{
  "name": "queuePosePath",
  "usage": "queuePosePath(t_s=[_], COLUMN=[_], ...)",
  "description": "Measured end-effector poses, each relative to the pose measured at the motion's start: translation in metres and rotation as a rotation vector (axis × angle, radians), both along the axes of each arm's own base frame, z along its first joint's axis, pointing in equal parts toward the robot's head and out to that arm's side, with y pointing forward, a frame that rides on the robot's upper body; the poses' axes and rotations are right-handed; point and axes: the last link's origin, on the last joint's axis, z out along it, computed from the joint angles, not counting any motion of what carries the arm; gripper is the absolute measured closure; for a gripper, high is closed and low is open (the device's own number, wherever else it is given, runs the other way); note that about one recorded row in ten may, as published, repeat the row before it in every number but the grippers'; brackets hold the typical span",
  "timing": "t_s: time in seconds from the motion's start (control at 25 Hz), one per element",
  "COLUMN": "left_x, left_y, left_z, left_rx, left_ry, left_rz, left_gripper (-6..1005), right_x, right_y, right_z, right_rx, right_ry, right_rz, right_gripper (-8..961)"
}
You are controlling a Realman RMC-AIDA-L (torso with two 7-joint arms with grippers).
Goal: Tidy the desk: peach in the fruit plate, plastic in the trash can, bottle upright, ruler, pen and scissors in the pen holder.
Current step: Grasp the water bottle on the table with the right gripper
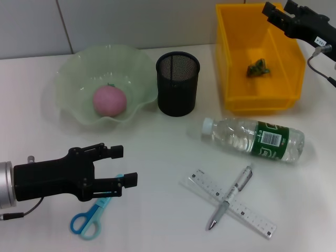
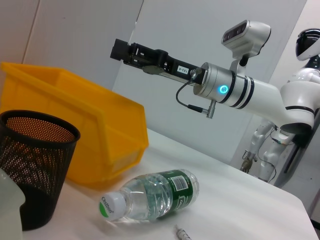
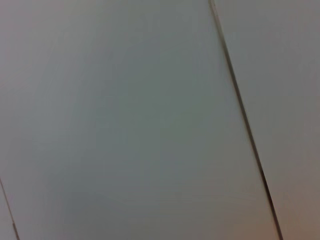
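Note:
A pink peach (image 1: 109,101) lies in the pale green fruit plate (image 1: 71,73). Beside it stands the black mesh pen holder (image 1: 177,83) (image 2: 35,165). Crumpled green plastic (image 1: 258,68) sits inside the yellow trash can (image 1: 231,58) (image 2: 85,135). The clear bottle (image 1: 254,138) (image 2: 150,197) lies on its side. A silver pen (image 1: 231,197) lies crossed over the clear ruler (image 1: 252,218). My left gripper (image 1: 126,166) hangs open just above the blades of the blue scissors (image 1: 86,223). My right gripper (image 1: 275,9) (image 2: 120,50) is open over the trash can's far right corner, holding nothing.
The table top runs on below the scissors and ruler. A grey panelled wall stands behind the table; the right wrist view shows only that wall. Another white robot (image 2: 300,100) stands beyond the table's right side.

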Motion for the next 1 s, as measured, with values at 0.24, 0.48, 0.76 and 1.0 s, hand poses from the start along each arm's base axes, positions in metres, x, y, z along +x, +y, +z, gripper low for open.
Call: queuePosePath(t_s=[0.24, 0.48, 0.76, 1.0], left_x=[0.0, 0.0, 0.001, 0.0], left_y=[-0.001, -0.001, -0.004, -0.005], left_z=[-0.001, -0.001, -0.005, -0.005], left_rx=[0.0, 0.001, -0.002, -0.003], left_ry=[-0.007, -0.01, -0.019, -0.021], left_rz=[0.003, 0.007, 0.013, 0.017], left_gripper=[125, 125, 125, 125], right_x=[-0.001, -0.005, -0.015, -0.022], right_y=[-0.001, -0.007, -0.023, -0.042], right_z=[0.0, 0.001, 0.011, 0.027], right_rx=[-0.002, -0.01, -0.036, -0.067], right_ry=[0.004, 0.033, 0.112, 0.194], right_rz=[0.006, 0.051, 0.158, 0.241], right_gripper=[254, 248, 247, 246])
